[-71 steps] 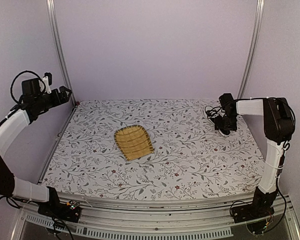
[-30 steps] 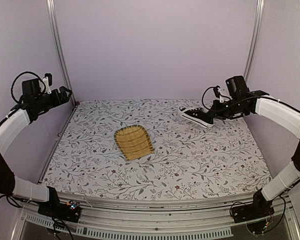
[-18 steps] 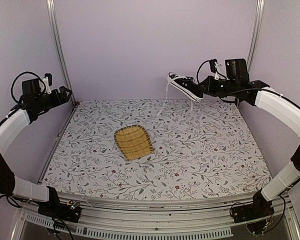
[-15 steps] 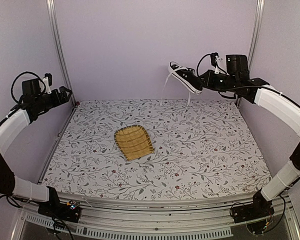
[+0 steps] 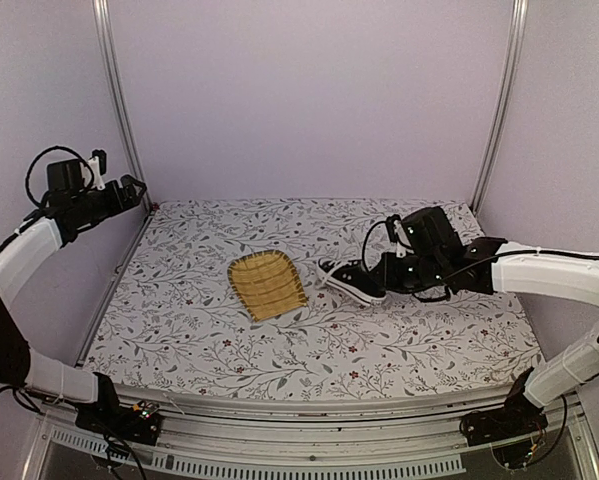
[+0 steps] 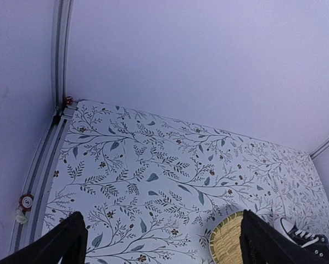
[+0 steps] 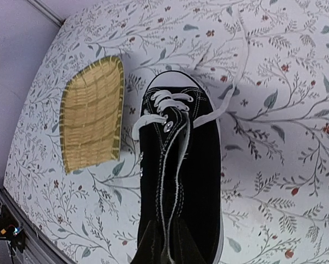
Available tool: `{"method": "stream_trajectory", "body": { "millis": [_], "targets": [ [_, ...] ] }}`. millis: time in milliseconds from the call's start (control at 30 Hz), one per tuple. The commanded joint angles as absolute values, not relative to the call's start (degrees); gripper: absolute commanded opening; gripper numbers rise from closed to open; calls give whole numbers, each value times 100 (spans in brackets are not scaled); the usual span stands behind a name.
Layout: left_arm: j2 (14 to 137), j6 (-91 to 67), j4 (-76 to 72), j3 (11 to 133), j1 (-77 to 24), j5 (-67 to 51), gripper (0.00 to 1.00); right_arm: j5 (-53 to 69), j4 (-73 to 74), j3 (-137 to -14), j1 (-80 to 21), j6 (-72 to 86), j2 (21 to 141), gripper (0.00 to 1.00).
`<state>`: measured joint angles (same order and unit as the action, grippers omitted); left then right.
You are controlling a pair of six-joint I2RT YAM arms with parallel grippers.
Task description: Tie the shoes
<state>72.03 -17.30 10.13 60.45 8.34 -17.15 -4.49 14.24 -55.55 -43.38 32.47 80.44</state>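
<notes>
Right tool (image 5: 387,272) clenched on the heel end of the black sneaker (image 5: 351,281), mid-bench (image 5: 399,345). Toe points at the yellow woven mat (image 5: 267,285), just beside it, not touching. Can't tell if the sole is down. White laces (image 7: 163,116) loose, one end trailing past the toe. Left tool (image 5: 131,187) released, jaws wide, raised at far-left corner, well apart from the sneaker.

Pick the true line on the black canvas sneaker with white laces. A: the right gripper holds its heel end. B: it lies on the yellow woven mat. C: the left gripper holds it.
A: the right gripper is shut on the heel end of the black sneaker, beside the yellow mat, not on it.
</notes>
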Motion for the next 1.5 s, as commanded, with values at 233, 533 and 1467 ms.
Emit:
{"method": "stream_trajectory", "body": {
  "millis": [233,533,1467],
  "targets": [
    [7295,-1717,900,5959,553,-1739,96,-2043,2279,-5193,-6248,5708,7596,2],
    [7395,-1478,988,6031,44,-1647,96,-2084,2893,-5315,-6887,6279,8290,26],
    [8437,-5018,-904,4413,-5037,-282,73,-403,1516,-7487,-3652,3066,10879,64]
  ]
}}
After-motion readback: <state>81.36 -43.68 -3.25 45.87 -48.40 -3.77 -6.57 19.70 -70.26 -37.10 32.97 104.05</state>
